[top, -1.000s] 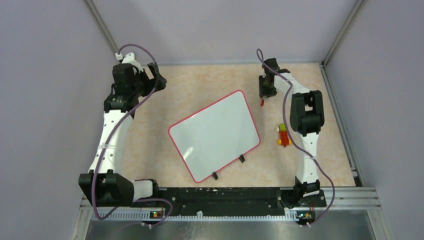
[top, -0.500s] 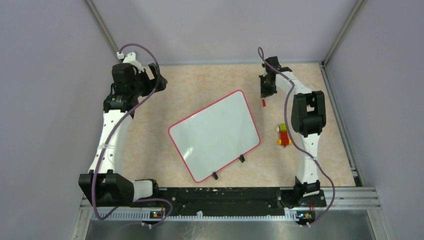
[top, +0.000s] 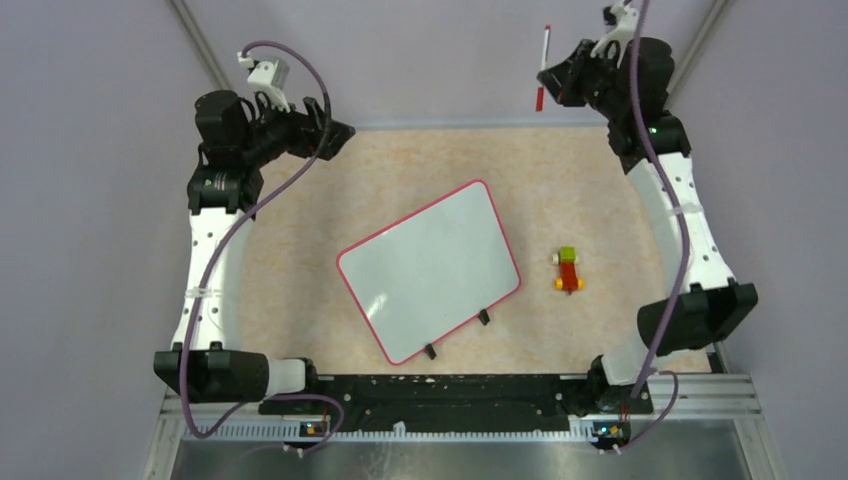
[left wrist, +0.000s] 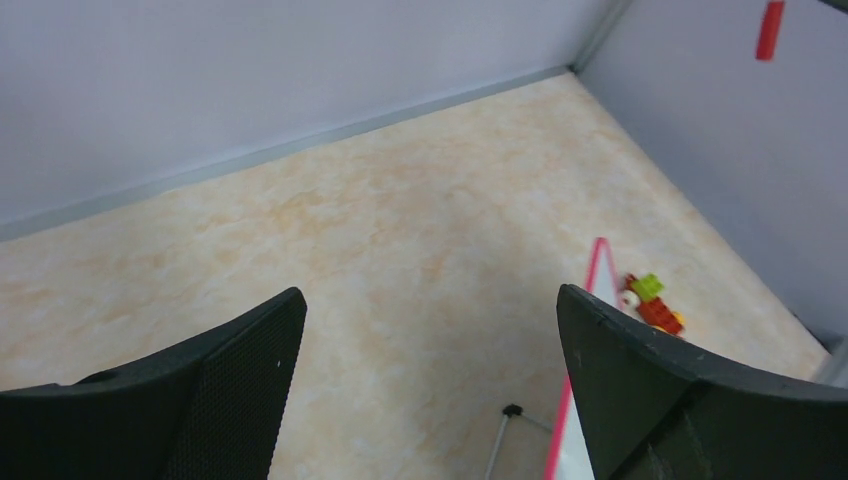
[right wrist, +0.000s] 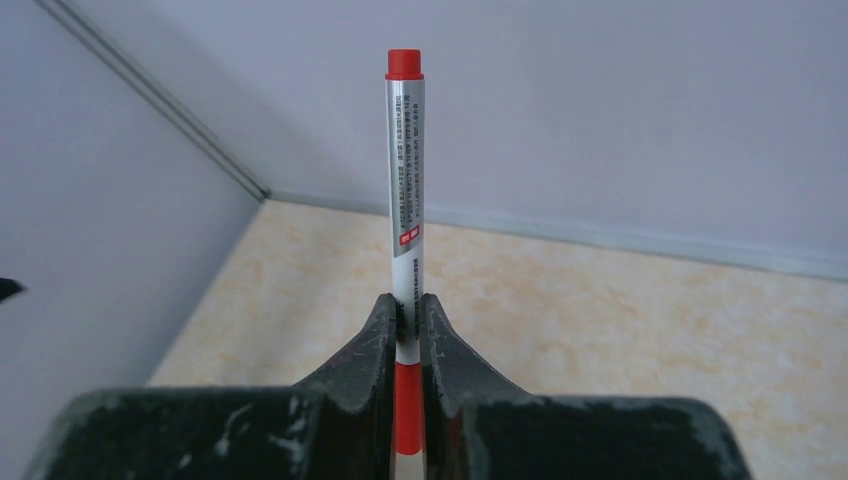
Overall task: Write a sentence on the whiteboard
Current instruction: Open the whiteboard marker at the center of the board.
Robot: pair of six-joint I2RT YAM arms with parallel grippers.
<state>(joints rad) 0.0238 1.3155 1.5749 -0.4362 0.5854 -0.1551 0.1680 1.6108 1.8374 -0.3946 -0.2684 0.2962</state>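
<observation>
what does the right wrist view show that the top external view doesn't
Only the right wrist view: the fine print on the barrel of the white marker pen with red ends, and the right pincer clamped shut on it. Only the top external view: the red-framed white rectangular whiteboard, no writing visible, the small stack of coloured toy blocks beside it, and the left pincer. Both: the pen and the beige marbled tabletop.

The overhead camera looks steeply down from above and behind the arm bases, taking in the whole table (top: 400,180) and both arms. The left wrist camera peers through the wide-set left gripper (left wrist: 430,310) toward the far right corner. The right wrist camera looks close along the red marker (right wrist: 405,170) pinched in the right gripper (right wrist: 407,310), toward the far left corner. All three catch that marker; overhead and left wrist share the whiteboard (top: 430,272) edge and the toy blocks (top: 568,270).
</observation>
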